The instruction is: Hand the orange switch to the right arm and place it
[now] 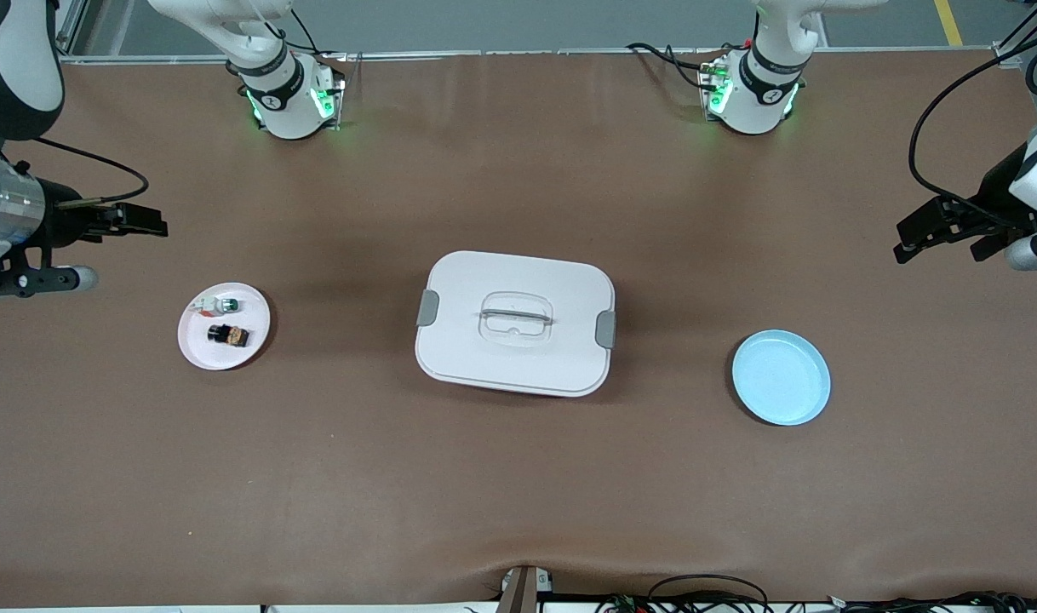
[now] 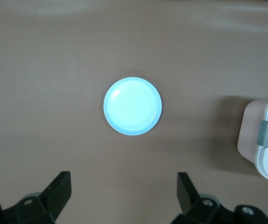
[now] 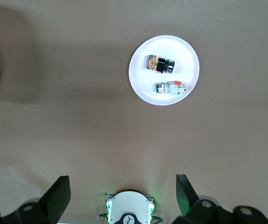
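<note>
Orange switch (image 1: 229,335) lies on white plate (image 1: 197,346), well apart from both wide-open grippers.

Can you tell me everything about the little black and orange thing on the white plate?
The orange switch is a tiny dark block with an orange part at one end and a round black part at the other. It lies on its side on the small white plate, toward the right arm's end of the table. Beside it, a little apart, lies a white, green and red piece, farther from the front camera. Only the plate touches the switch; no gripper is near it.
</note>
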